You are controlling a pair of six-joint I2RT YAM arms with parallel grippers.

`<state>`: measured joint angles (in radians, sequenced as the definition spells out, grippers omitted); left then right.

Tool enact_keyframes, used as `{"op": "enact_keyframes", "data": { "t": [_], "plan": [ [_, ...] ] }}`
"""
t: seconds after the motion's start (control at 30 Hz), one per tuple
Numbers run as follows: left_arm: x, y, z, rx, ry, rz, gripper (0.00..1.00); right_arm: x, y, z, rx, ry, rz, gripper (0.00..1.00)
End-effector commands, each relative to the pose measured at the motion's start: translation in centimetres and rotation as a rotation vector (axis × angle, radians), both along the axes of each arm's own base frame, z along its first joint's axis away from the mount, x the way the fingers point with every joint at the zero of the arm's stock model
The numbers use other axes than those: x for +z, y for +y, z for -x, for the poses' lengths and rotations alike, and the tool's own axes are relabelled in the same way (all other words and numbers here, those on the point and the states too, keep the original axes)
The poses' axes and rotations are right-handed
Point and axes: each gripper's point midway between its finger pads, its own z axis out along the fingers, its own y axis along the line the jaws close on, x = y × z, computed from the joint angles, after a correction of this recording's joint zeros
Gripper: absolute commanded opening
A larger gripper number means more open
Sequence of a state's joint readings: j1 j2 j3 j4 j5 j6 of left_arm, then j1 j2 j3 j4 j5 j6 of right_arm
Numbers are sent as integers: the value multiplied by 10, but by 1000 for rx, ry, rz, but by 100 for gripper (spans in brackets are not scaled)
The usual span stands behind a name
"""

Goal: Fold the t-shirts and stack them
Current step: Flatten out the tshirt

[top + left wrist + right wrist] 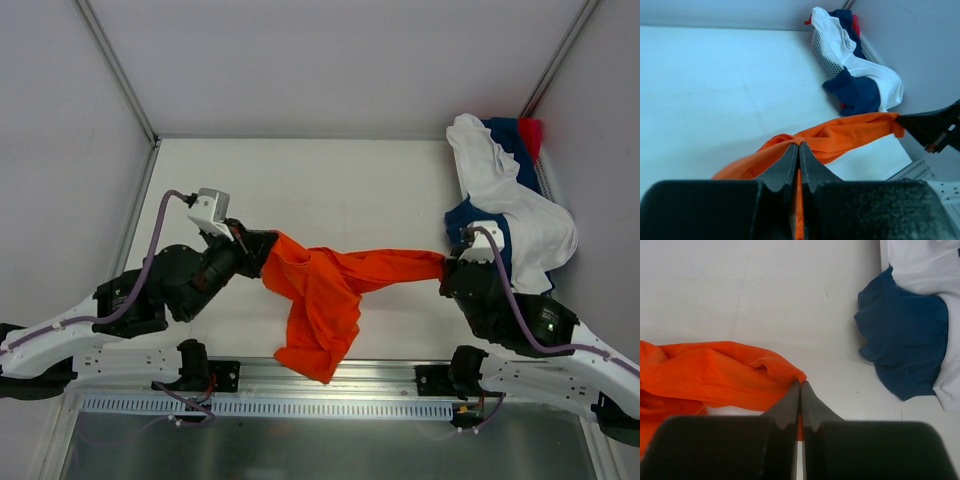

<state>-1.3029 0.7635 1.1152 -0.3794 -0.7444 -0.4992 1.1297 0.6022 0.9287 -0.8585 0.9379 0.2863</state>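
Note:
The orange t-shirt [330, 280] hangs stretched between my two grippers above the near middle of the table, with a loose part drooping toward the front edge. My left gripper [266, 255] is shut on its left end [790, 142]; orange cloth shows between the jaws. At the right end [740, 372], my right gripper [446, 268] pinches the cloth shut. A white t-shirt [510, 195], a navy t-shirt [470, 222] and a red-pink t-shirt [530, 130] lie heaped at the back right.
The heap of shirts rests over a perforated white basket [827, 57] against the right wall. White enclosure walls stand left, right and behind. A metal rail [320, 385] runs along the table's front edge between the arm bases.

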Motion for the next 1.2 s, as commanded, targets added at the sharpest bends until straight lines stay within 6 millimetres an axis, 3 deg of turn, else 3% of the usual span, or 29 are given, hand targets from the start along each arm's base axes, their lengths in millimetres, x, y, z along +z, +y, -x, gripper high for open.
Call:
{"op": "enact_keyframes", "data": {
  "t": [0.0,0.07,0.17,0.2,0.3,0.47,0.57,0.6,0.7,0.8,0.83,0.9,0.93,0.97,1.03,1.07,1.17],
  "plan": [
    [21,26,-2,13,-94,-137,0,42,-11,-3,-10,-79,-4,1],
    [35,28,5,-46,-140,-156,0,59,-14,-3,11,-105,15,0],
    [67,43,16,-104,-207,-103,0,99,-22,-3,24,-184,-7,1],
    [82,55,17,-90,-228,-66,0,120,-26,-3,21,-231,-43,1],
    [109,83,15,-27,-284,-50,0,154,-41,-7,-20,-329,-16,1],
    [150,111,28,-64,-383,-6,0,207,-68,-5,-107,-445,-38,1],
    [189,118,60,-233,-514,74,0,234,-84,1,-134,-504,-107,0],
    [198,111,79,-351,-571,98,0,242,-83,3,-106,-531,-115,1],
    [228,115,106,-472,-644,180,0,271,-84,15,0,-655,-209,1],
    [244,109,144,-665,-740,221,0,312,-60,46,289,-900,-264,1],
    [246,105,153,-723,-769,220,0,328,-70,57,291,-989,-325,0],
    [240,92,144,-698,-795,151,0,330,-68,52,259,-1035,-241,1],
    [229,85,118,-590,-750,88,0,336,-77,48,191,-1051,-239,1],
    [223,76,99,-513,-717,33,0,333,-67,34,145,-1014,-178,0],
    [213,69,74,-408,-673,-48,0,326,-65,16,54,-939,-54,1],
    [210,61,75,-430,-666,-55,0,318,-45,4,72,-894,9,1],
    [210,60,87,-488,-662,-8,0,305,-23,-5,123,-818,63,1]
  ]
}}
